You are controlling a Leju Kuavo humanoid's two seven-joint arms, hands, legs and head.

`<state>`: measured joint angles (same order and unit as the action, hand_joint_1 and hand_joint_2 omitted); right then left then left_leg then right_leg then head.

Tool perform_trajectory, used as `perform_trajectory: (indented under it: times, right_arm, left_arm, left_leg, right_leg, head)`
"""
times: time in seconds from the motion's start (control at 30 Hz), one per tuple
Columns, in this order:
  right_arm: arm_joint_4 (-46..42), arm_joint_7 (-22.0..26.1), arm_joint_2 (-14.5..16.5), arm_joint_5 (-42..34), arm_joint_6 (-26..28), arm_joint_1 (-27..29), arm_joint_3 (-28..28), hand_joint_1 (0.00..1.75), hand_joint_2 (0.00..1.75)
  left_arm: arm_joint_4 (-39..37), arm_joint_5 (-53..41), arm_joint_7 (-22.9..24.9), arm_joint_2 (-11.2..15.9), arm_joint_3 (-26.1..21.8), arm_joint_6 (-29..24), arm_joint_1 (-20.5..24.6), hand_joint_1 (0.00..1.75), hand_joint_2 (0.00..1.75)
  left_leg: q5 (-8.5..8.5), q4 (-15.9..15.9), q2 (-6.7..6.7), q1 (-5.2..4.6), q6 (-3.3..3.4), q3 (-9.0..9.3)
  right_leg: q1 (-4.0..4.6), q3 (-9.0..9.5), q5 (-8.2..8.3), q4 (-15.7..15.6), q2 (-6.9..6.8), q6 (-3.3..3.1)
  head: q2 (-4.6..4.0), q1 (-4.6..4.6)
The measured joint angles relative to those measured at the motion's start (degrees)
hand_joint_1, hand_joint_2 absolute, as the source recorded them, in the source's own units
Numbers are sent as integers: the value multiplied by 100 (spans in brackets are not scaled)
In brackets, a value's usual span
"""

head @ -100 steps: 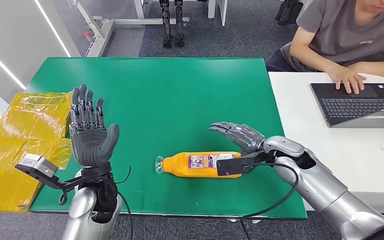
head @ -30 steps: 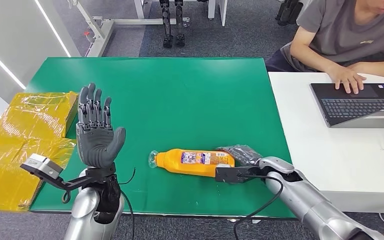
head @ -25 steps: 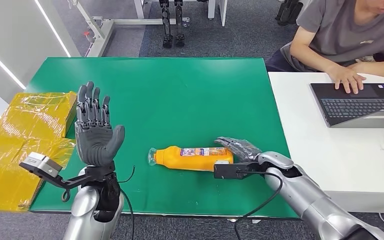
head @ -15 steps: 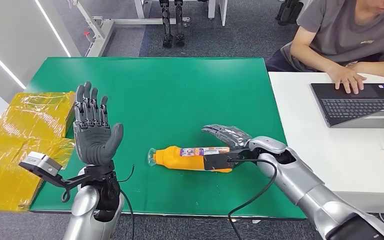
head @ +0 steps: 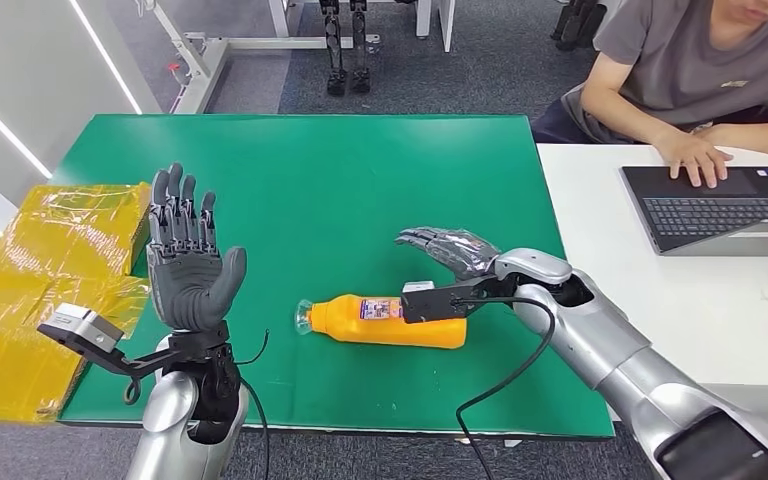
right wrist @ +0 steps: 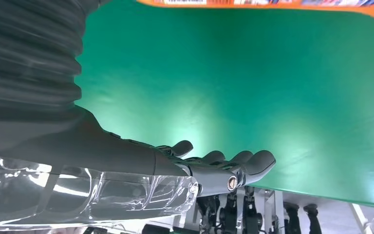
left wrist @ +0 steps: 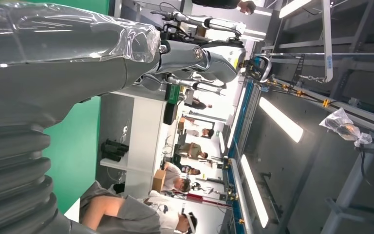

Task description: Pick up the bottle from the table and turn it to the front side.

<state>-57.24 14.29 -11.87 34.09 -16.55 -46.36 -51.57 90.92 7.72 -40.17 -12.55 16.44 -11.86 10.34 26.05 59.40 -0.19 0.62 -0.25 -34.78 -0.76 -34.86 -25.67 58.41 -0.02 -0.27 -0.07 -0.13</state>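
An orange bottle [head: 375,322] with a clear cap and a printed label lies on its side on the green table [head: 330,190], cap toward the left. Its orange edge [right wrist: 272,3] also runs along the border of the right wrist view. My right hand [head: 448,250] hovers just behind and above the bottle's base end, fingers stretched out flat and holding nothing; the right wrist view shows those fingers [right wrist: 233,163] extended over the green mat. My left hand [head: 188,262] is raised upright near the table's front left, palm facing in, fingers spread and empty.
A yellow wrapped package [head: 35,290] lies on the table's left side. A white desk [head: 650,290] adjoins on the right with a laptop [head: 715,210], where a seated person [head: 700,70] types. Dark robot legs [head: 345,45] stand on the floor beyond the table.
My right hand shifted slightly above the table, staying at about the same height. The bottle rolled and shifted slightly left. My left hand stayed raised.
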Motion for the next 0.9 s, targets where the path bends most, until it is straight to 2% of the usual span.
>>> perform_trajectory:
  times: [0.33,0.9]
  right_arm:
    - [108,42,15,-375,-412,-125,-100,0,175]
    - [866,403,310,-739,-507,-93,-484,0,175]
  left_arm:
    - [0,37,0,0,2,3,0,0,175]
    - [0,52,0,2,7,-27,-1,0,175]
  left_leg:
    - [0,-1,0,0,0,-1]
    - [0,0,-1,0,0,-1]
  right_leg:
    - [0,0,0,1,0,0]
    - [0,0,0,0,0,0]
  head:
    - [0,1]
    - [0,-1]
